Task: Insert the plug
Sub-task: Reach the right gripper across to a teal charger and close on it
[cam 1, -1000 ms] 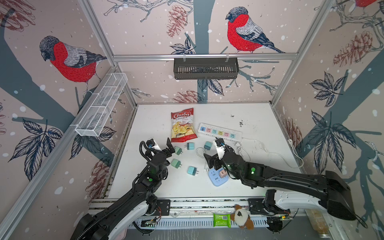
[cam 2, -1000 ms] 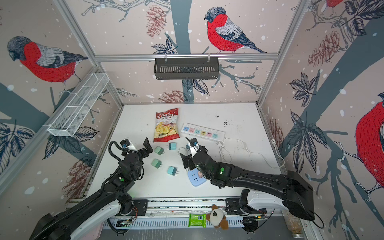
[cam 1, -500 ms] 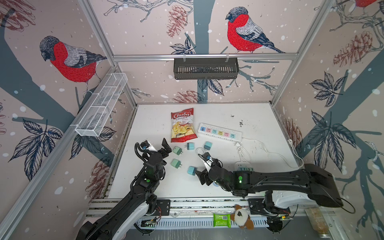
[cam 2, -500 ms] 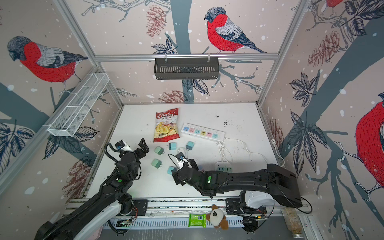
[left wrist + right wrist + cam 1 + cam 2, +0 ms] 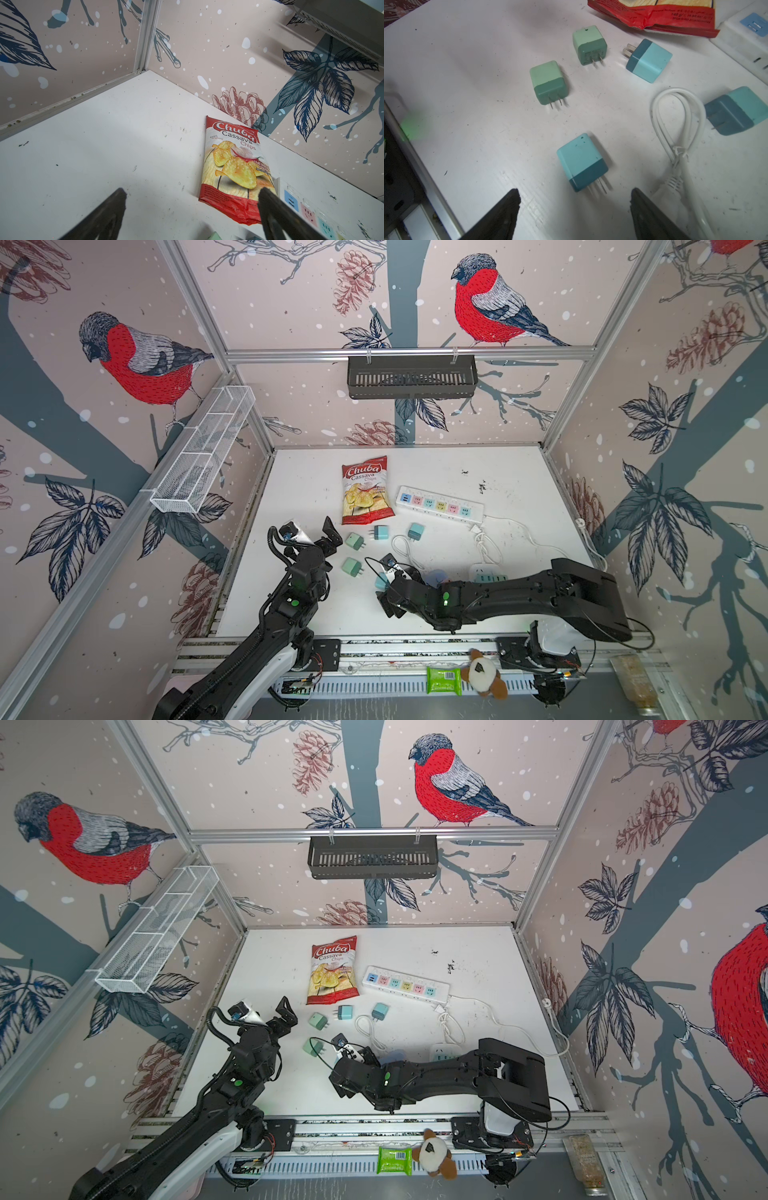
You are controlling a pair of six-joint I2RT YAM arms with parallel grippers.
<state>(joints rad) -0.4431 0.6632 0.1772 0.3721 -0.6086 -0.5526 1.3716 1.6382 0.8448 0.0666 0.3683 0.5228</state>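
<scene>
along the front rail a green packet (image 5: 443,680) and a plush toy (image 5: 484,674) sit side by side. just past them the right gripper (image 5: 574,194) is stretched in over the white table (image 5: 515,481) toward its middle, jaws standing apart and gripping nothing. the blue plug (image 5: 582,162) lies on its side on the table just ahead of the fingertips, in line with the gap, prongs pointing back toward the gripper, untouched. a looped white cable (image 5: 679,116) lies just beside that plug and runs close past one finger. on the left, the left gripper (image 5: 193,192) hangs above the table near its left edge, jaws spread wide and empty, facing the chips bag (image 5: 366,489). beyond the blue plug lie four more, all apart from each other: a green plug (image 5: 549,83), a second green plug (image 5: 589,44), a pale blue plug (image 5: 649,60) with its prongs toward the second green one, and a teal plug (image 5: 737,110) on the far side of the cable loop. the chips bag lies flat just behind them. to its right the power strip (image 5: 440,504) lies at a slant, its row of coloured sockets facing up, its cord trailing toward the right wall. on the back wall hangs a black basket (image 5: 411,377); on the left wall, a white wire rack (image 5: 203,452).
</scene>
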